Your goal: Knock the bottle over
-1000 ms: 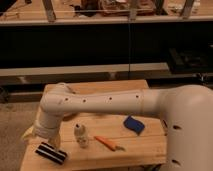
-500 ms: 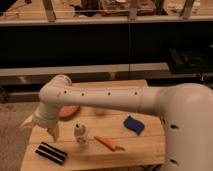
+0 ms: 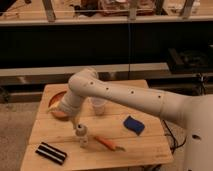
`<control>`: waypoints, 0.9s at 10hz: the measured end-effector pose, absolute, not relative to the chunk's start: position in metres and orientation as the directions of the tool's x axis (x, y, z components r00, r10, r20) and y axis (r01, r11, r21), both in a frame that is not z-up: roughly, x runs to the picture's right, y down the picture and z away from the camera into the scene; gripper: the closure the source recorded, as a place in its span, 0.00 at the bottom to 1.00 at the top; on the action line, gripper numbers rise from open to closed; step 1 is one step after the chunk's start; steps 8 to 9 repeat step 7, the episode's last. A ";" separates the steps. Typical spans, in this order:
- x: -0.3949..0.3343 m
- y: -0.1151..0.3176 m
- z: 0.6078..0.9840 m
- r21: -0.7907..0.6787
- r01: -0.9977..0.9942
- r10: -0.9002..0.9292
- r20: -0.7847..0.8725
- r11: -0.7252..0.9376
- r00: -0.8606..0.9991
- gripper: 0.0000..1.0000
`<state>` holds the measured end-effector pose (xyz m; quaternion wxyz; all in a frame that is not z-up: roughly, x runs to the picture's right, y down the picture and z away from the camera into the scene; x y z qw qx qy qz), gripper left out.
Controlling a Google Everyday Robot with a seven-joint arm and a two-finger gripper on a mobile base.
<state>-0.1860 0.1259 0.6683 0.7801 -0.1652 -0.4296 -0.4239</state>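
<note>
The bottle (image 3: 81, 136) stands upright near the front of the wooden surface (image 3: 135, 147), left of centre: small, clear plastic, white cap, pale label. The gripper (image 3: 75, 123) hangs just above and to the left of the cap, at the end of the white arm (image 3: 125, 97) that sweeps in from the right. The fingers are open; they merge with the wrist, and contact with the cap is not readable. An orange plate (image 3: 58, 106) at far left is partly hidden behind the arm. A translucent cup (image 3: 98, 106) sits behind the arm's lower edge. Just right of the bottle lies an orange carrot (image 3: 107, 143); a blue sponge (image 3: 133, 124) further right; a black-and-white striped block (image 3: 50, 153) at near left.
</note>
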 end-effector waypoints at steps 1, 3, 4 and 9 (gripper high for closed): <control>-0.155 0.122 0.676 0.084 0.785 -0.505 0.806 0.614 0.308 0.20; -0.104 0.115 0.683 0.058 0.748 -0.480 0.799 0.661 0.362 0.20; -0.079 0.113 0.685 0.048 0.737 -0.469 0.799 0.674 0.377 0.25; -0.039 0.115 0.683 0.047 0.745 -0.469 0.803 0.665 0.368 0.20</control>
